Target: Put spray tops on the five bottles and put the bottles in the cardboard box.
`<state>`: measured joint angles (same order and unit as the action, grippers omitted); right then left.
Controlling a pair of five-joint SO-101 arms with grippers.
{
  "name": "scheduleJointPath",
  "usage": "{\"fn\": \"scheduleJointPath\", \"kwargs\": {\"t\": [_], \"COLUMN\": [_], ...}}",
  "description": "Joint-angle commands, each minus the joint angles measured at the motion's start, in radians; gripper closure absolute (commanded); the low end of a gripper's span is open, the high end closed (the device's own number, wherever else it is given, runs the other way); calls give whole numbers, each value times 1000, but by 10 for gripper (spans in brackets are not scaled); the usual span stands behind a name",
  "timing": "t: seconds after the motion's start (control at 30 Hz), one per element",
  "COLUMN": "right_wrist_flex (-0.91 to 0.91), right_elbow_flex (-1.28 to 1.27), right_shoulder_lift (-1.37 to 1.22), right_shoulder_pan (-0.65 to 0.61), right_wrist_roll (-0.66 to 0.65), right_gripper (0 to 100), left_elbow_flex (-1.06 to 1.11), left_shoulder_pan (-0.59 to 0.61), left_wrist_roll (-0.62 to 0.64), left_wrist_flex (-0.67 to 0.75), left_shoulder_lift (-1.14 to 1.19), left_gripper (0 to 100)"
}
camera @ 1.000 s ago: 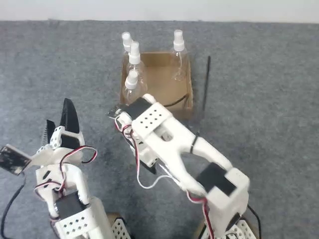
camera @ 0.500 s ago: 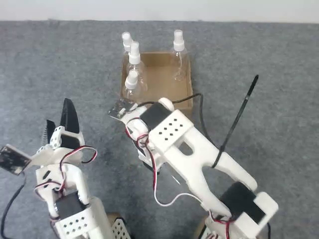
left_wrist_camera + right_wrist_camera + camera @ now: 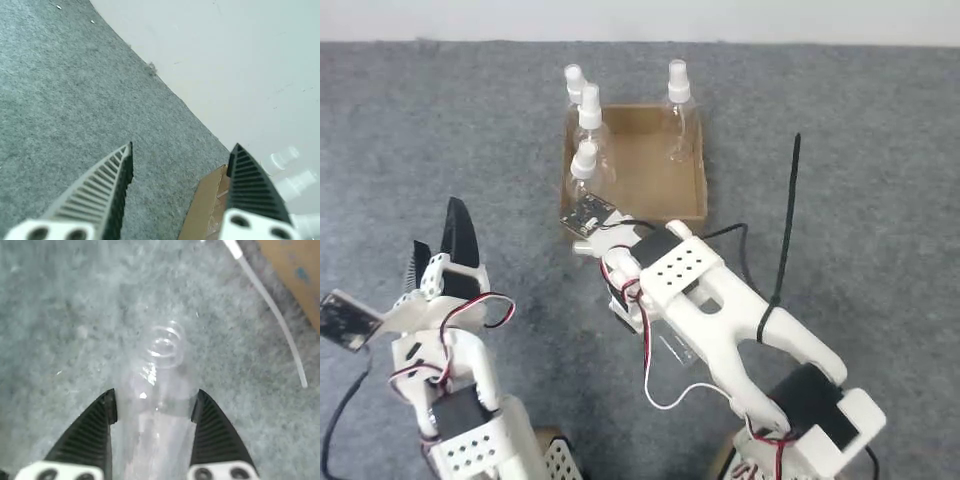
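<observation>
Four capped bottles (image 3: 575,82) (image 3: 589,112) (image 3: 583,168) (image 3: 678,95); one uncapped bottle (image 3: 159,390); one cardboard box (image 3: 640,175); one loose spray-top tube (image 3: 272,305).

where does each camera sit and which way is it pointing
High view: fixed above the arms' bases, looking down on the carpet, the cardboard box, the left gripper and the right arm.
Left wrist view: on the left wrist, looking low across the carpet toward the wall, between its own open fingers.
Right wrist view: on the right wrist, looking down; the right gripper is shut on an uncapped bottle.
Shared: all three show the cardboard box; the high and left wrist views share the capped bottles.
</observation>
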<state>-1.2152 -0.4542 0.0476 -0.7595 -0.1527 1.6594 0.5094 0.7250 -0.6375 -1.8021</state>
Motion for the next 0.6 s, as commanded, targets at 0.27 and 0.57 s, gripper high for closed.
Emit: {"fn": "scheduleJointPath", "kwargs": {"t": [0.27, 0.57], "right_wrist_flex": [127, 170], "right_elbow_flex": [-35, -60], "right_shoulder_lift": [53, 53], "right_shoulder_pan": [18, 15], "right_wrist_roll": [-12, -12], "right_gripper": [887, 772], "left_elbow_flex": [-35, -35], "left_shoulder_pan": [0, 0], "left_wrist_roll": [2, 2], "left_wrist_flex": [34, 34], "left_shoulder_lift": [-17, -17], "left_gripper": [710, 710]}}
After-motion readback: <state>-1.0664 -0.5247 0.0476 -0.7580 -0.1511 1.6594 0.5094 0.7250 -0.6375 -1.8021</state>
